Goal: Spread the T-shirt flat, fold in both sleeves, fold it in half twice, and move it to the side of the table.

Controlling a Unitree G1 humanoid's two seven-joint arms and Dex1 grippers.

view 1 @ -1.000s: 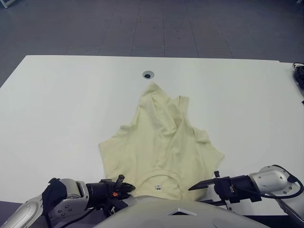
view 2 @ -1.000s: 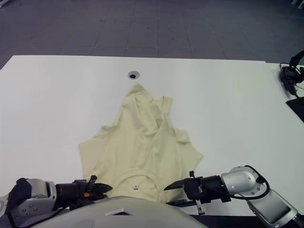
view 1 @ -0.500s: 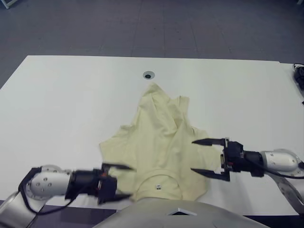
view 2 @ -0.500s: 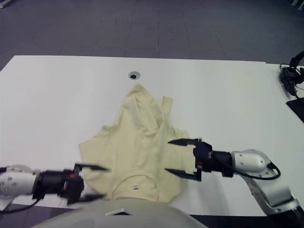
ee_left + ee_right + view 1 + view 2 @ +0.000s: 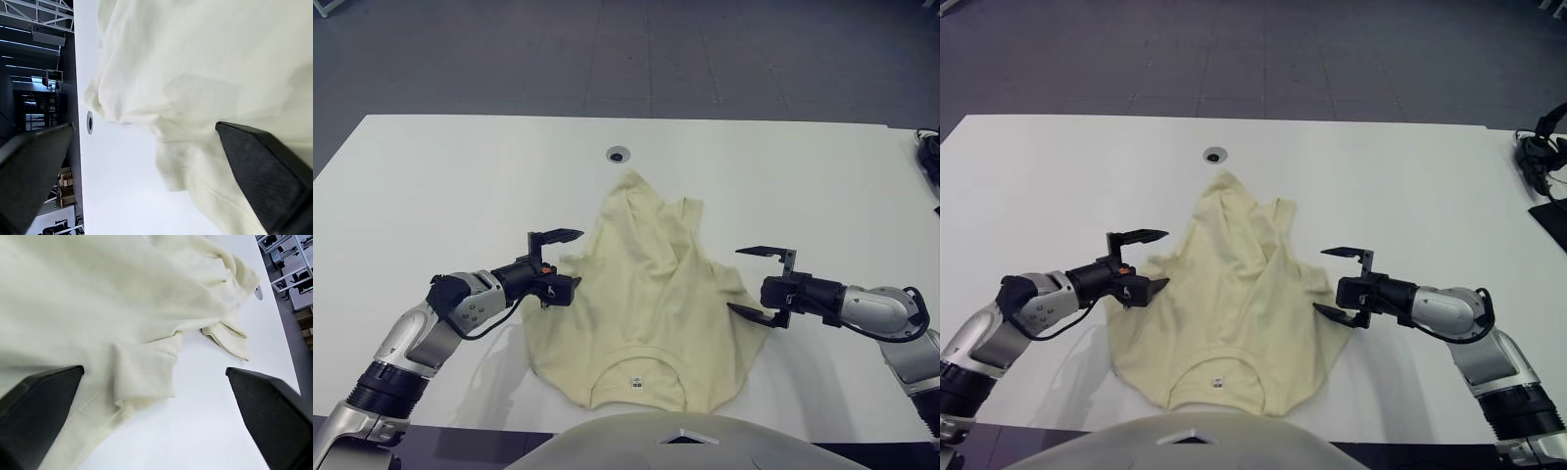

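The pale yellow T-shirt (image 5: 646, 304) lies rumpled in soft folds on the smooth white desk (image 5: 440, 186), midway along its near edge, with the collar closest to that edge. The left end effector (image 5: 570, 259), its black fingers spread, sits at the left sleeve. The right end effector (image 5: 736, 279), also spread, sits at the right sleeve.

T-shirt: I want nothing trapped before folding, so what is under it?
The T-shirt lies on the white table, which shows all round its edges. What sits beneath the cloth, and within its bunched far folds, is covered and cannot be seen.
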